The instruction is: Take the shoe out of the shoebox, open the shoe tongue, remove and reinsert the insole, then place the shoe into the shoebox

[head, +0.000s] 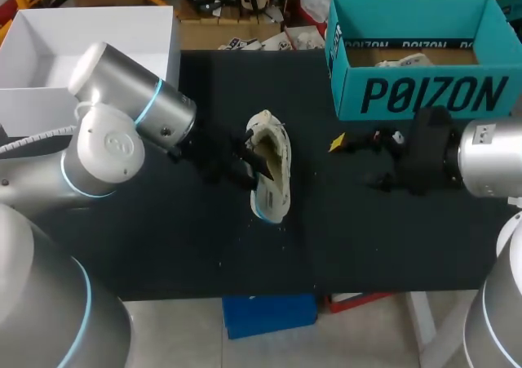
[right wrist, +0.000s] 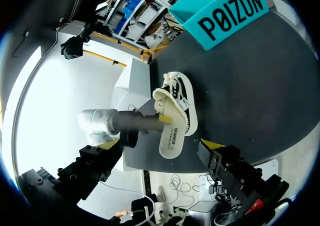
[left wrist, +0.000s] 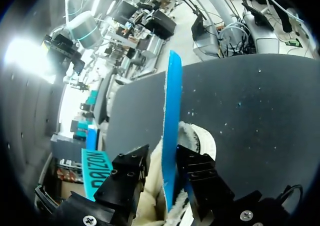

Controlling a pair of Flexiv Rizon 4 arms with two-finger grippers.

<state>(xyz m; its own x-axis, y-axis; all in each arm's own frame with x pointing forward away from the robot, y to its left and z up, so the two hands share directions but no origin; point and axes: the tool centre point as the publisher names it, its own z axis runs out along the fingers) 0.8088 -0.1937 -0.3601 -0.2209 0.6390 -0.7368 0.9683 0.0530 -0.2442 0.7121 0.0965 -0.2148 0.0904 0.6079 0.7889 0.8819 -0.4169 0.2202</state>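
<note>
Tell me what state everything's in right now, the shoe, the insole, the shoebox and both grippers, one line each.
shoe: out of the box, lying on the table.
insole: partly pulled out of the shoe, resting on edge.
shoebox: open, no lid on it, a shoe inside.
left gripper: part open around the insole, at the shoe's opening.
right gripper: open, empty, apart from the shoe.

You can't make out the yellow tips of the left pincer (left wrist: pixel 162 155) beside the insole (left wrist: pixel 171 110); the shoe (left wrist: pixel 202 141) is cropped.
</note>
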